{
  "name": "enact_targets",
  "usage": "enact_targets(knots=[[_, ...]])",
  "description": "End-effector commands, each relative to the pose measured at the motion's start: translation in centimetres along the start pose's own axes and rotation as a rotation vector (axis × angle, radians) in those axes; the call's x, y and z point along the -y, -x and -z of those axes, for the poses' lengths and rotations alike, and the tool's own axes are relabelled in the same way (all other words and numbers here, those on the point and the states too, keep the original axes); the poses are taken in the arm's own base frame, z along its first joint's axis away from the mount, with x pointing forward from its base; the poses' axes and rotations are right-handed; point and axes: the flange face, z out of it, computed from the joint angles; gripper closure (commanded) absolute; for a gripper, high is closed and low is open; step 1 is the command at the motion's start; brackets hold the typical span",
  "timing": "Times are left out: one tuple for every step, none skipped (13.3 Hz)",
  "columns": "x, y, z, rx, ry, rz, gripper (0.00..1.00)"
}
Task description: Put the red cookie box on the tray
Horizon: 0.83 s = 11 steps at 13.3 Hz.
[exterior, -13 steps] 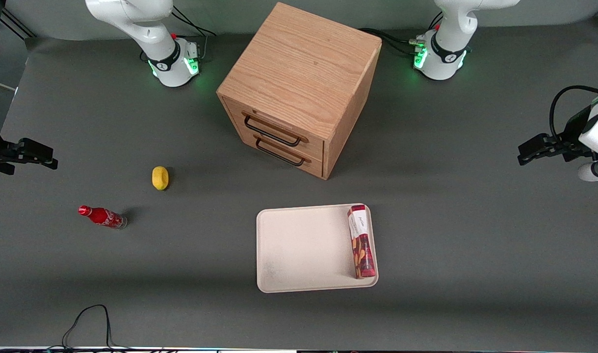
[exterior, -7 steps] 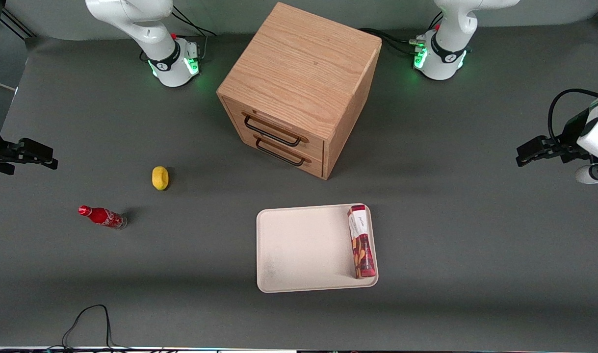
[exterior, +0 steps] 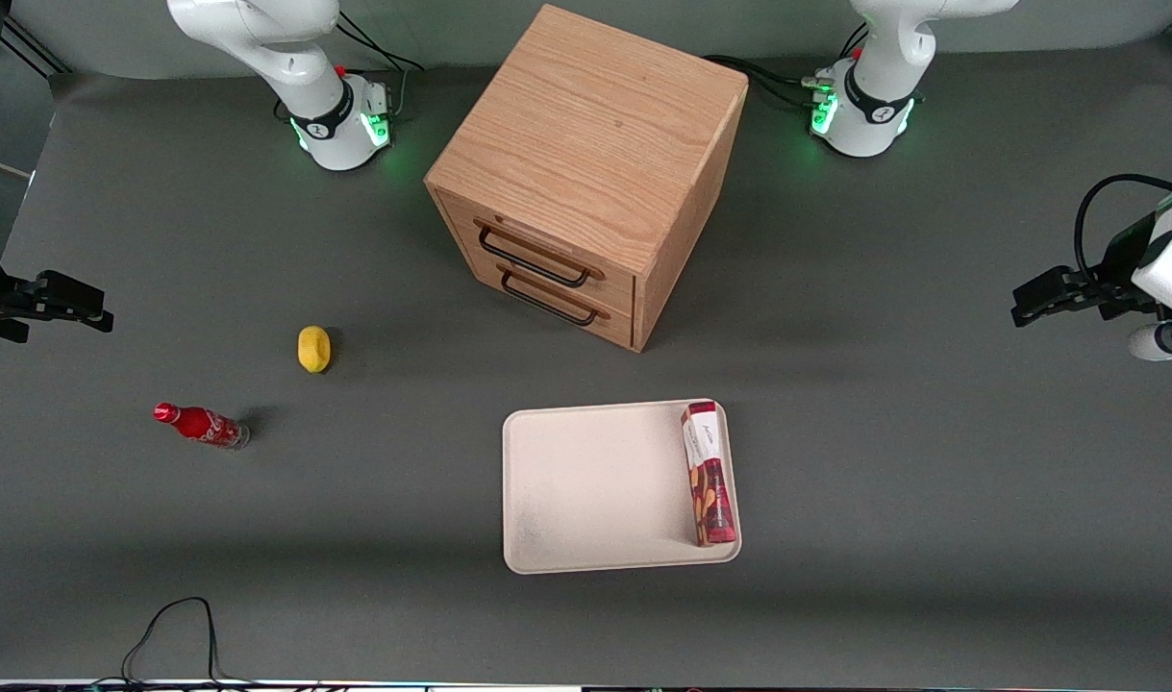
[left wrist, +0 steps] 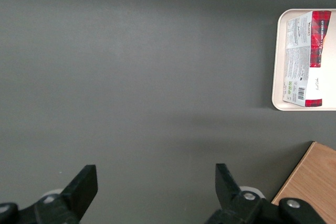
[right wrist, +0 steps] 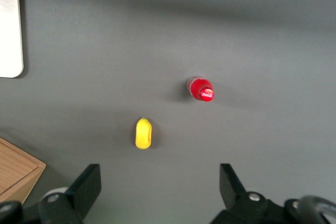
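On the tray [exterior: 595,490], along the short edge toward the working arm's end of the worktop [exterior: 932,481], the red cookie box [exterior: 708,474] is lying flat with nothing touching it. Its white label end is pointing toward the cabinet [exterior: 586,173] and its dark-red, cookie-printed end is facing the front camera. In the left wrist view the box [left wrist: 304,59] is showing its white back panel with small print and a barcode, sitting just inside the tray's rim [left wrist: 276,66]. The rest of the cream tray is lying bare, with a grey smudge at the corner nearest the camera on the parked arm's side.

Farther from the camera than the tray, the wooden two-drawer cabinet is standing with both drawers closed. Toward the parked arm's end, a yellow lemon-like object [exterior: 313,348] and a small red soda bottle [exterior: 201,424] are sitting apart on the worktop.

Well apart from the tray, at the working arm's end, the left gripper [exterior: 1028,303] is hanging above bare worktop; its jaws are standing wide apart, with nothing between them [left wrist: 152,187].
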Motion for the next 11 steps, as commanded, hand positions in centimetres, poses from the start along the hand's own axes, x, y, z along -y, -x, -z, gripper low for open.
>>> enact_targets(knots=[[0.03,0.51,0.08,0.027,0.009,-0.029,0.00],[0.08,0.72,-0.01,0.045,0.005,-0.067,0.00],[0.20,0.88,-0.03,0.056,0.003,-0.074,0.00],[0.21,0.90,-0.04,0.057,0.003,-0.072,0.00],[0.13,1.00,0.12,0.056,0.003,-0.069,0.00],[0.13,1.00,0.12,0.056,0.003,-0.068,0.00],[0.04,1.03,0.11,0.057,0.003,-0.071,0.00],[0.05,1.09,0.18,0.057,0.003,-0.072,0.00],[-0.02,1.17,0.19,0.063,0.001,-0.074,0.00],[-0.09,1.21,0.24,0.065,-0.001,-0.076,0.00],[-0.17,1.23,0.23,0.066,-0.001,-0.077,0.00]])
